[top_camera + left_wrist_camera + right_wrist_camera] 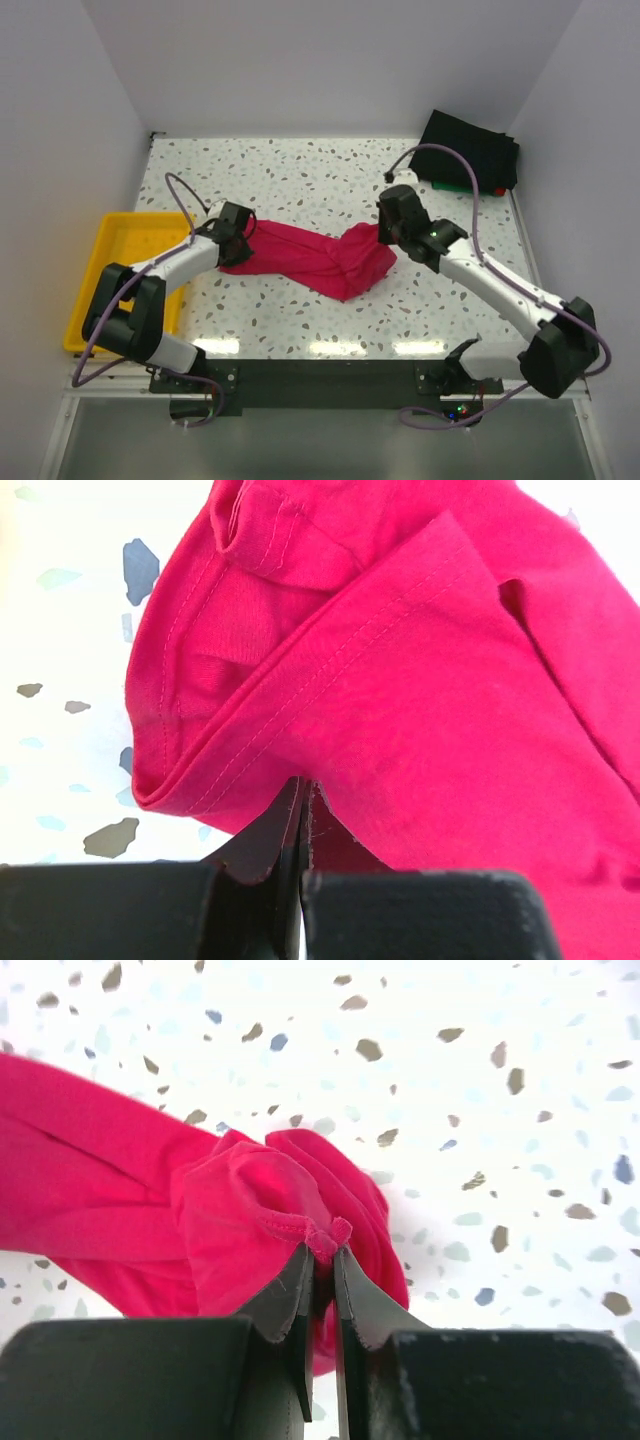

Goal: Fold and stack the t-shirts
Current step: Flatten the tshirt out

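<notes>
At the left of the overhead view sits the yellow tray [88,300], apart from the cloth. Just right of it, the left gripper [243,238] is shut and empty just over the crimson t-shirt [320,258], which lies bunched and twisted across the middle of the table [300,170]. At the shirt's right end the right gripper [384,234] clamps a stitched edge, probably so both arms can stretch it flat for folding. Dark folded shirts [470,150] wait at upper right.

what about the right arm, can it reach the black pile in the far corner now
Probably not yet: the right gripper is shut on the crimson t-shirt, though nothing blocks the black pile.
</notes>
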